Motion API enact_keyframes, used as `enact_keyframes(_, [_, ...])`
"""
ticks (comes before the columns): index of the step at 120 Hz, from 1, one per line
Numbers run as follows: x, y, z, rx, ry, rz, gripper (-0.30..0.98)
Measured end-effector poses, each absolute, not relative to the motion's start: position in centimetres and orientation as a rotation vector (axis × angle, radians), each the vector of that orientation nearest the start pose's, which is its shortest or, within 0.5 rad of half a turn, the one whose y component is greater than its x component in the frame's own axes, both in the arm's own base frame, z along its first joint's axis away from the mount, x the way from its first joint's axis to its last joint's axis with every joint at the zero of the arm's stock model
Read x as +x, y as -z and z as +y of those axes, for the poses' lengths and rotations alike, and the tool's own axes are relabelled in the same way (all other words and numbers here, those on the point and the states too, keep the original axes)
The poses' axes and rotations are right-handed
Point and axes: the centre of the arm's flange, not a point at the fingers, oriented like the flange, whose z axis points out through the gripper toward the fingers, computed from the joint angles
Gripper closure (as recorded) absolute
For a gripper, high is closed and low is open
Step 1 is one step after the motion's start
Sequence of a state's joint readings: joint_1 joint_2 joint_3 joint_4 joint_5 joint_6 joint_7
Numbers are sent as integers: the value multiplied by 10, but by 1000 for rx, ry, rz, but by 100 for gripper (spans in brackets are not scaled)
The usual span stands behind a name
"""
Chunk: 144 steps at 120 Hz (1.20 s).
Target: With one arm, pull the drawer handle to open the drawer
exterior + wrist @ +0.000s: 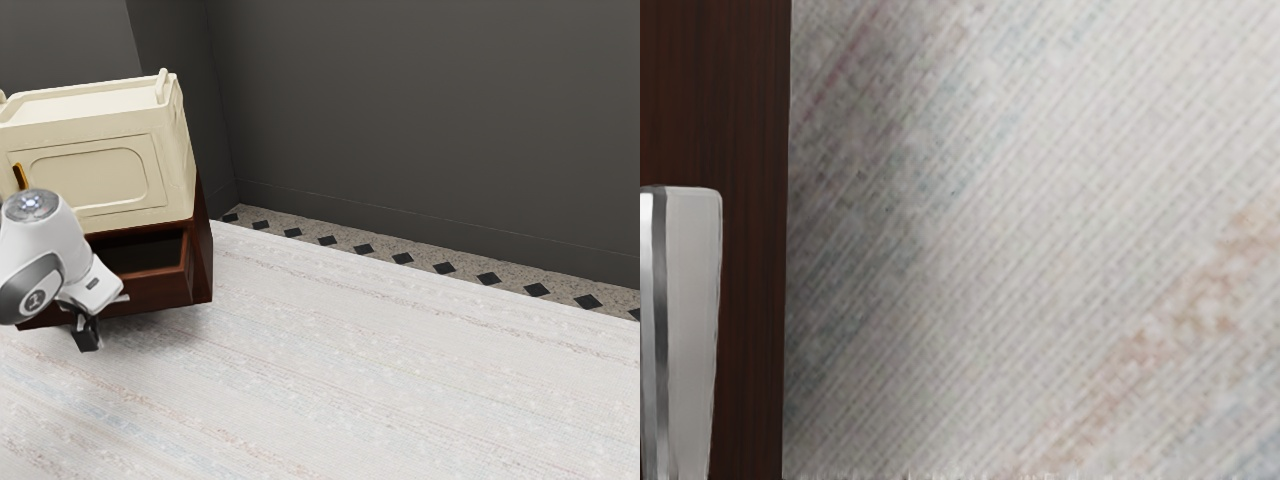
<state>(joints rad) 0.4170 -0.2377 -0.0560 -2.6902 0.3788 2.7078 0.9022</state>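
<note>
From the exterior view's left, I see the smooth white arm [38, 245], then its black claw [88, 335] low by the drawer; I can't tell if it's clenched or let go. Above is a cream box [95, 180] with rounded panels. The drawer [155, 290], shiny red-brown wood, stands open, with a flat silver handle [690, 330] on its front. Right of its edge, the pale, streaky rug [400, 400] has lots of bare room, up to speckled tiles [385, 262] with black diamonds.
</note>
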Motion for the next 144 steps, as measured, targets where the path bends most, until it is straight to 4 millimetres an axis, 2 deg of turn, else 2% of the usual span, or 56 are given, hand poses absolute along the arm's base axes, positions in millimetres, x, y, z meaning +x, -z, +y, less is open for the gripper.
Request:
enact_keyframes(67, [393,-335,125,-2566,144,1148,0])
enact_keyframes(108, [392,-343,127,-2567,169,1110,0])
enact_keyframes(126, [391,-356,126,-2549,198,1092,0])
enact_keyframes(134, [396,-364,119,-2532,223,1097,0])
enact_keyframes(140, [399,-374,116,-2523,251,1076,0])
enact_keyframes(144, [404,-388,110,-2502,290,1067,0])
